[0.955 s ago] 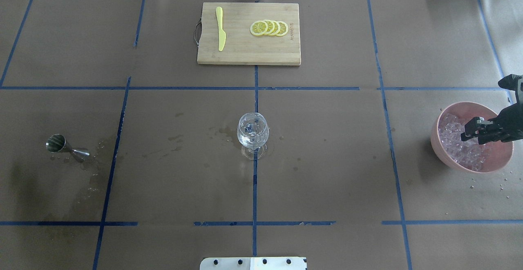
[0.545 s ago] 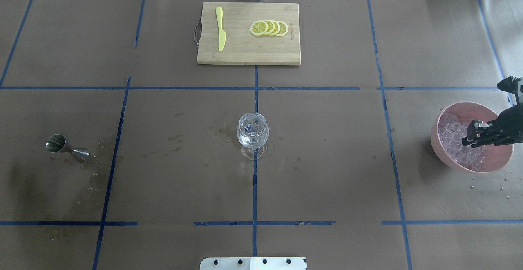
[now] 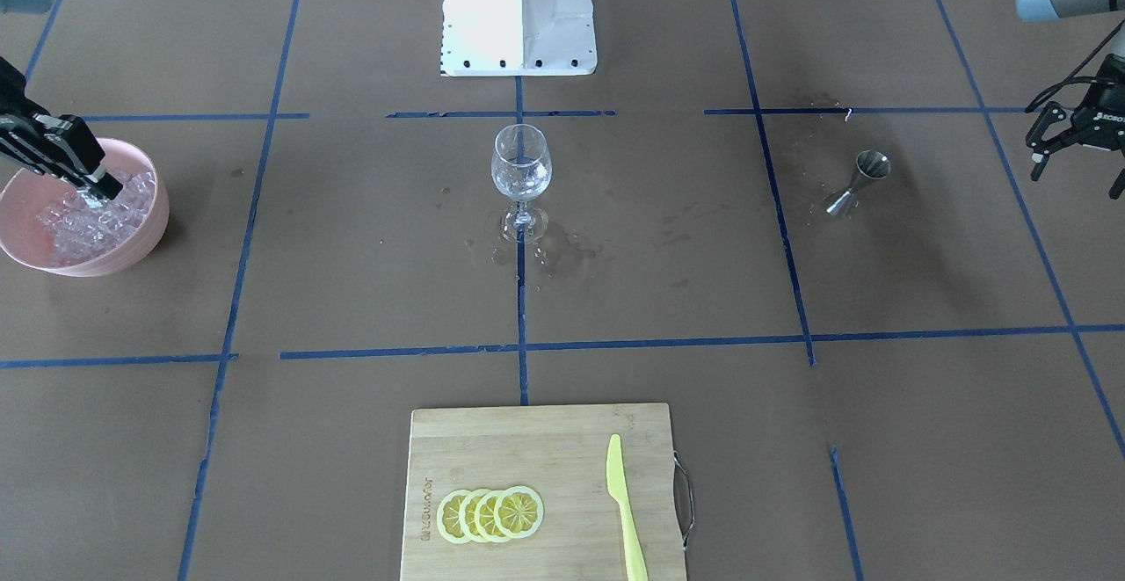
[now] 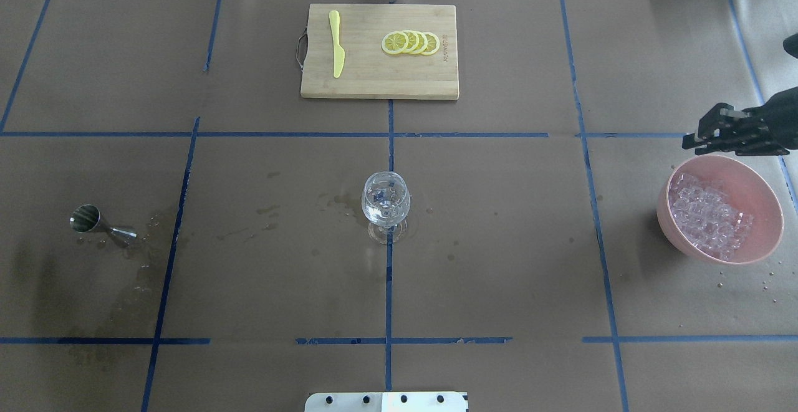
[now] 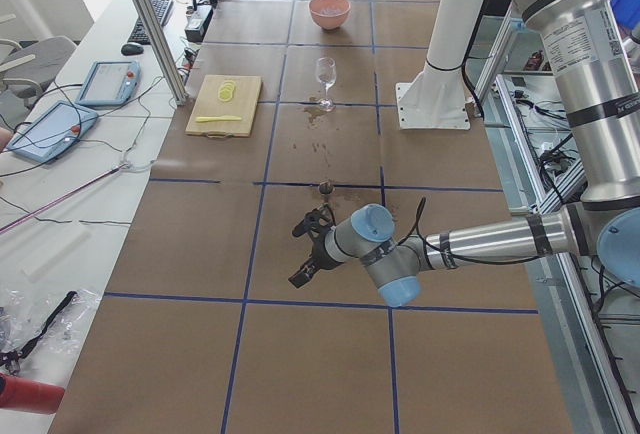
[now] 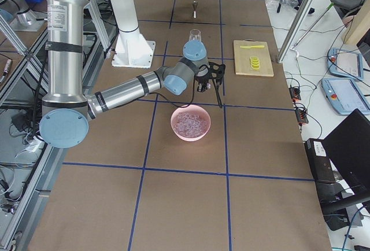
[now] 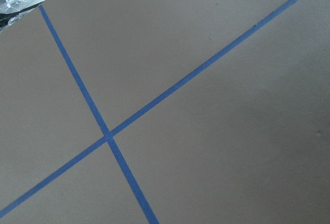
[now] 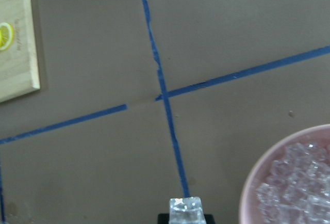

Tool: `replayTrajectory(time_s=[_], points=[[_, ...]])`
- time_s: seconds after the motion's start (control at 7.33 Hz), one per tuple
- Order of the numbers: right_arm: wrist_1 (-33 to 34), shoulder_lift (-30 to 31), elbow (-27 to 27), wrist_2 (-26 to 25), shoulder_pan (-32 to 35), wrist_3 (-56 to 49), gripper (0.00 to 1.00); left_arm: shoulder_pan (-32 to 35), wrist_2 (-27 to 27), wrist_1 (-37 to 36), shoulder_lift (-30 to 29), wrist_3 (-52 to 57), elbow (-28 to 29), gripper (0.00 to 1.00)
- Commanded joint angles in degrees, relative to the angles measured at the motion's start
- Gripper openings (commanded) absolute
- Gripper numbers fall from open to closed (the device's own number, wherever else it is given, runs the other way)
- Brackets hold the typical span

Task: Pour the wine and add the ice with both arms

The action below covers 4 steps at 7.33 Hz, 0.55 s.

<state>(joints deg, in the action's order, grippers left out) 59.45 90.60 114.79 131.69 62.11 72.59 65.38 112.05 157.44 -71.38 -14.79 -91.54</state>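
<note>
Right gripper (image 4: 693, 137) pinches one ice cube (image 8: 185, 205), held above the rim of the pink bowl (image 4: 664, 219), clear of the ice heap (image 4: 707, 215). Likely bound for the glass (image 4: 386, 203) mid-table. Left gripper (image 3: 1074, 163) spread wide, empty, parked aside.

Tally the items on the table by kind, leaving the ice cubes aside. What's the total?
Wine glass: 1
Jigger: 1
Pink bowl: 1
Cutting board: 1
Yellow knife: 1
Lemon slices: 4
Total: 9, with the ice uncounted.

Bare table (image 4: 499, 212) lay between glass (image 4: 386, 203) and bowl (image 4: 664, 222) at three o'clock; board (image 4: 374, 75) stood at twelve, jigger (image 4: 100, 222) at nine.
</note>
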Motion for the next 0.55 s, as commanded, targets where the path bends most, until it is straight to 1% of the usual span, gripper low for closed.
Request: replayTrajectory(time_s=[0.0, 0.14, 0.27, 0.41], points=[[0.1, -7.2, 0.2, -1.5, -5.0, 7.5, 0.0, 4.4, 7.5, -13.6, -6.6, 0.1, -0.1, 1.0], [0.7, -11.4, 0.2, -5.6, -9.7, 12.5, 0.0, 5.8, 10.7, -19.0, -9.4, 0.1, 0.0, 1.0], [3.0, -15.1, 0.3, -8.7, -12.8, 15.9, 0.0, 7.2, 14.0, -23.9, -11.6, 0.1, 0.0, 1.0], [6.5, -19.9, 0.3, -12.2, -16.9, 18.8, 0.0, 8.3, 17.6, -26.7, -12.3, 0.1, 0.0, 1.0]])
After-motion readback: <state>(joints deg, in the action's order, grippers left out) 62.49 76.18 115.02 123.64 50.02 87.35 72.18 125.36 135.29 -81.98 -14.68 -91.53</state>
